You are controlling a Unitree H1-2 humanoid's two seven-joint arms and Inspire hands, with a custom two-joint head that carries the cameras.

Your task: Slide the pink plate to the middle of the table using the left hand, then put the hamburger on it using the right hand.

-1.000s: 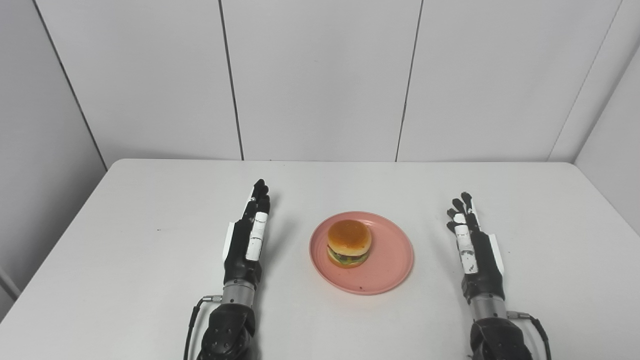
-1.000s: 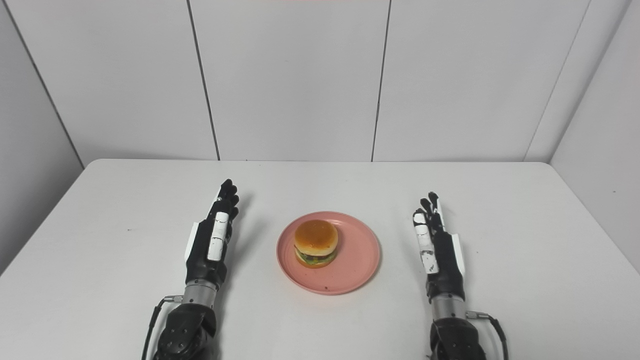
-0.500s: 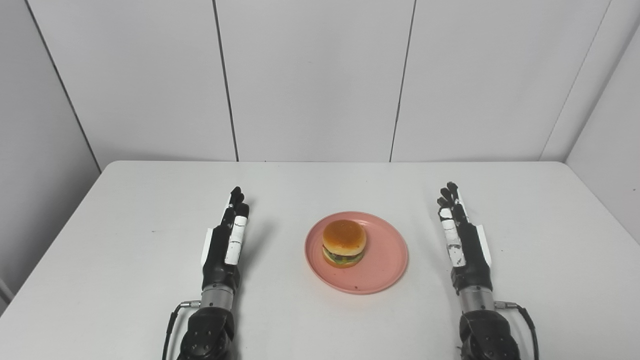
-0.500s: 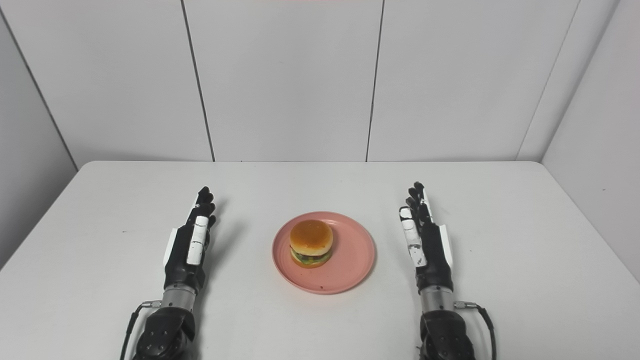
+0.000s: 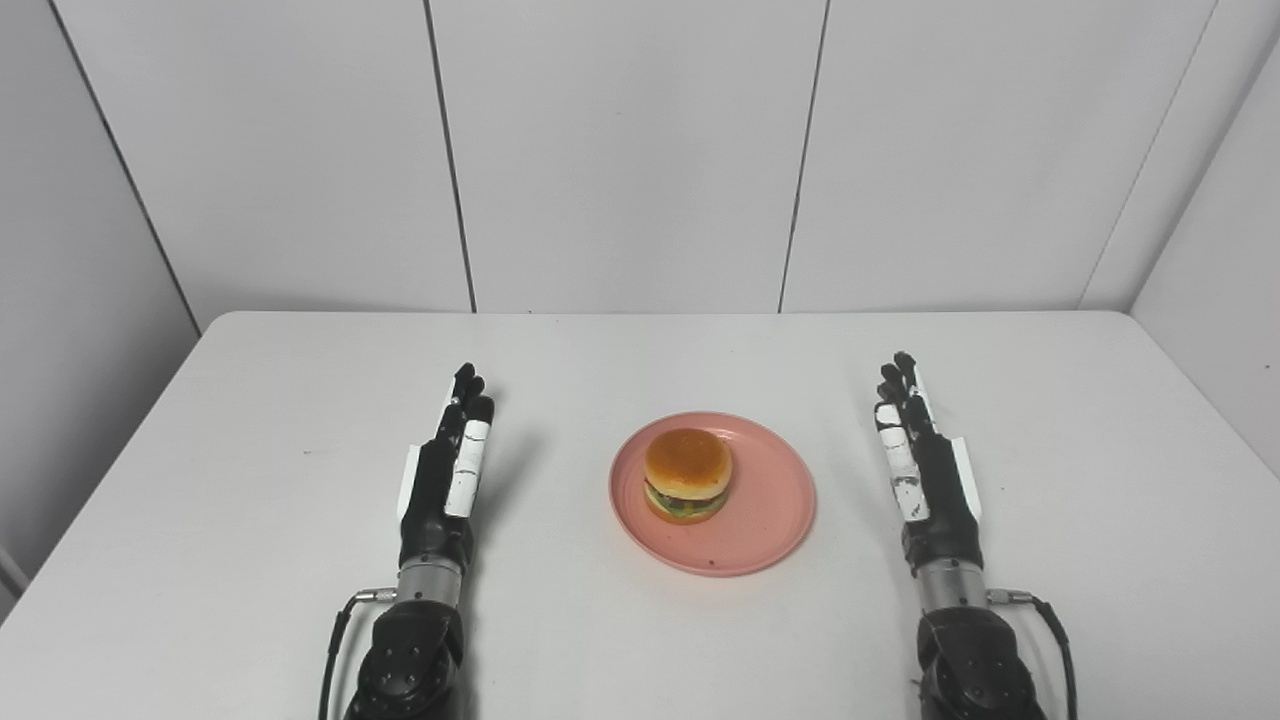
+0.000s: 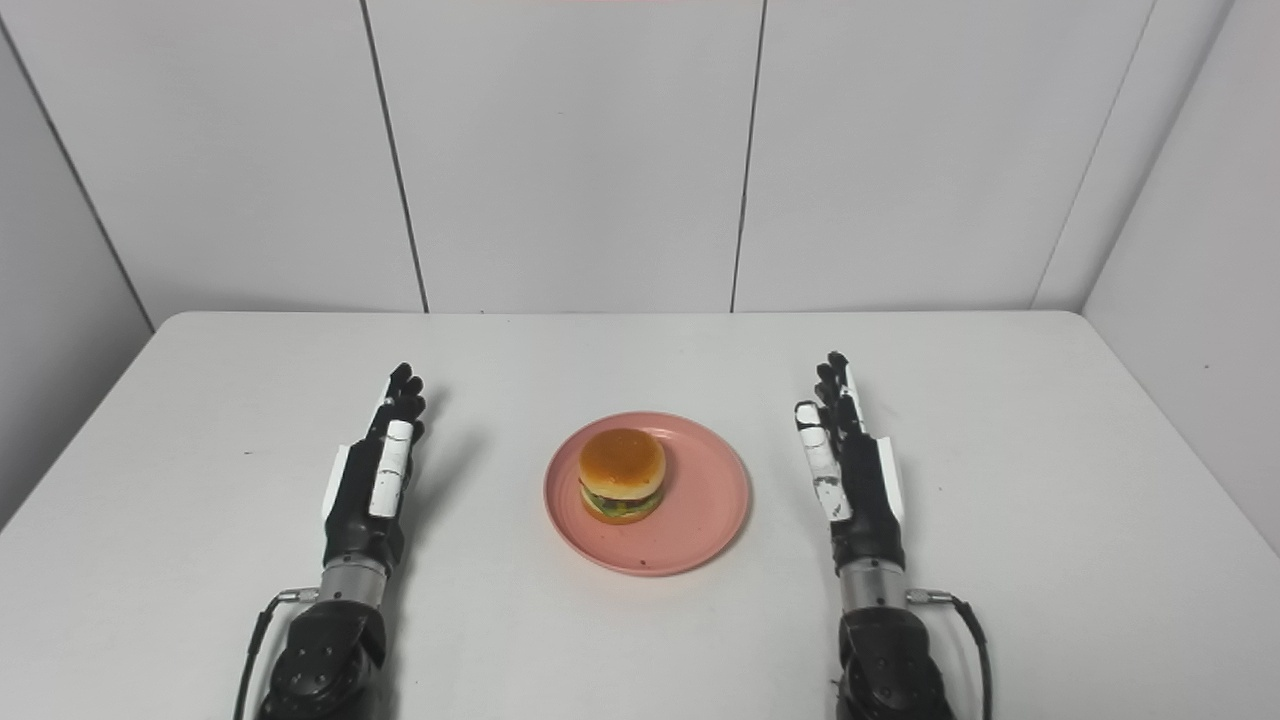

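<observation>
The pink plate point(image 5: 765, 500) lies near the middle of the white table, and the hamburger point(image 5: 687, 474) stands upright on its left half. My left hand point(image 5: 446, 472) hovers to the plate's left, fingers straight and apart, holding nothing. On the plate's right, my right hand point(image 5: 922, 468) is held the same way, open and empty. Neither hand touches the plate or the hamburger. In the right eye view the same layout shows: plate point(image 6: 700, 505), hamburger point(image 6: 621, 474), left hand point(image 6: 375, 482), right hand point(image 6: 846, 468).
The white table point(image 5: 250, 400) reaches back to grey panelled walls on three sides. Thin cables run from both wrists near the picture's bottom edge. Nothing else stands on the table.
The left hand has drawn outward, away from the plate, and the right hand sits a little higher in the picture. The camera has shifted slightly. Plate and hamburger stay where they were.
</observation>
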